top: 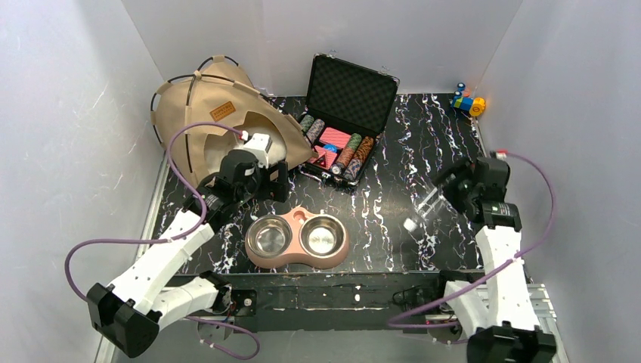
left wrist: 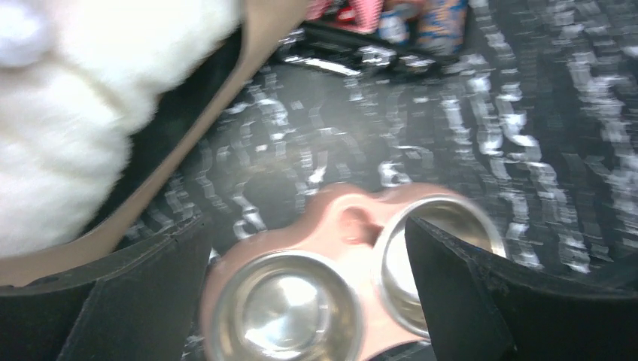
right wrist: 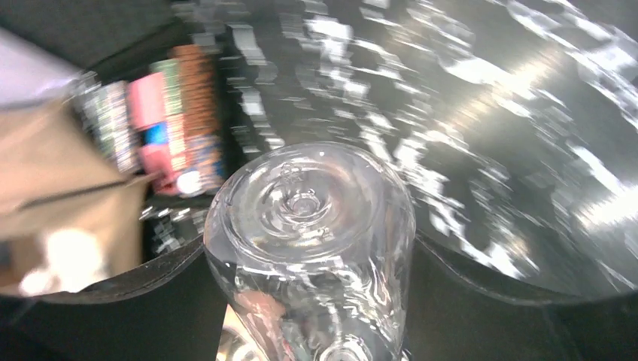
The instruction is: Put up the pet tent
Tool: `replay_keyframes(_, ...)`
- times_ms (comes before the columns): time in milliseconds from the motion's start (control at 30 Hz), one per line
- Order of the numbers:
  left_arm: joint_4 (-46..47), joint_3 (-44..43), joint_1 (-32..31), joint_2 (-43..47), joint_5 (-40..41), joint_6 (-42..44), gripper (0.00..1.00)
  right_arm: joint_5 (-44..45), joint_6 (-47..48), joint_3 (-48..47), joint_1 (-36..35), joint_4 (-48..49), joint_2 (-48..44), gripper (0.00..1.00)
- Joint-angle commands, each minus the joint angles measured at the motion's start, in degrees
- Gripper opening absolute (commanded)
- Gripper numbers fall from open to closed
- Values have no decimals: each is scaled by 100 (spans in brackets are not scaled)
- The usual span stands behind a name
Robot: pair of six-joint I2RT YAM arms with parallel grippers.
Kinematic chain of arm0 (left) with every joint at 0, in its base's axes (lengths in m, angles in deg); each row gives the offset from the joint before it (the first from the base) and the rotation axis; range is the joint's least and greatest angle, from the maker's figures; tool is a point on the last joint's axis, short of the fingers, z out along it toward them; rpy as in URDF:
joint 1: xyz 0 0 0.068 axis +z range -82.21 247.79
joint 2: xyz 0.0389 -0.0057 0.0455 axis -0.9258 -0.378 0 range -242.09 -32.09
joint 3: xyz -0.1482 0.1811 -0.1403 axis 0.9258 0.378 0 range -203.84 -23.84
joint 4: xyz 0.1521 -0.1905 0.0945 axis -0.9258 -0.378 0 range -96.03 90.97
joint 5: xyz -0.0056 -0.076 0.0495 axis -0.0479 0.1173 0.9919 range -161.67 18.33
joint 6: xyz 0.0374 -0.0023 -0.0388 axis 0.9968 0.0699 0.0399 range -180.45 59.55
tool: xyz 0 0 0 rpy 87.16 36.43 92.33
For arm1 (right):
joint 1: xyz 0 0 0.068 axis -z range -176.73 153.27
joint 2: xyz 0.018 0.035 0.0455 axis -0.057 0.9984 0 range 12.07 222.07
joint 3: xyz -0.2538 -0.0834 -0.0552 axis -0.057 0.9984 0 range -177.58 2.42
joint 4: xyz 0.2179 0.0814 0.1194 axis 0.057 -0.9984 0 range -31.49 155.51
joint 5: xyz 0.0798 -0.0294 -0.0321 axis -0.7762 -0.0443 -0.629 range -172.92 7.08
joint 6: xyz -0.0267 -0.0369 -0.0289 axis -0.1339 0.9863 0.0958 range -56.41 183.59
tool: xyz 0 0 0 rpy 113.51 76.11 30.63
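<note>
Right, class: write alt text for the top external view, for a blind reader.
A tan pet tent sits at the table's left, the left claw beside its entrance. Elsewhere: a pink double bowl, an open chip case, the right claw around a clear glass.

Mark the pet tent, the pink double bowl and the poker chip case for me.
pet tent (top: 189,113), top external view, on its tan canvas wall.
pink double bowl (top: 297,219), top external view, on the pink hump at its far edge.
poker chip case (top: 351,94), top external view, on the open lid's foam lining.
</note>
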Motion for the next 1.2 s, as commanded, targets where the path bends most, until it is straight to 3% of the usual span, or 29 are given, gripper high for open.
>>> replay_keyframes(0,696,-390,-56,188,-2364,-639,99,-707,562,-682,-1298,1725,43,47)
replay_keyframes(167,1807,-424,-543,9,-3536,-1470,99,-1245,635,-803,-2403,2823,47,48)
replay_keyframes(333,2567,-544,-1343,-567,-3614,-1654,99,-1567,681,-907,-3298,3549,175,48)
replay_keyframes(500,3576,-391,-1471,-905,-3676,-2003,99,-1644,539,-985,-3948,3804,301,48)
replay_keyframes(900,3889,-347,-1603,-1507,-3804,-2010,99,-1706,-34,-911,-4396,4246,427,48)
replay_keyframes(933,3928,-325,-1616,-1508,-3835,-1968,96,-1696,-14,-935,-4423,4196,447,49)
replay_keyframes(1000,4064,-239,-1634,-1437,-3846,-1921,76,-1593,68,-972,-4469,3982,460,51)
replay_keyframes(1167,3937,-22,-1635,-1167,-3904,-1462,41,-1231,333,-929,-4493,3112,258,70)
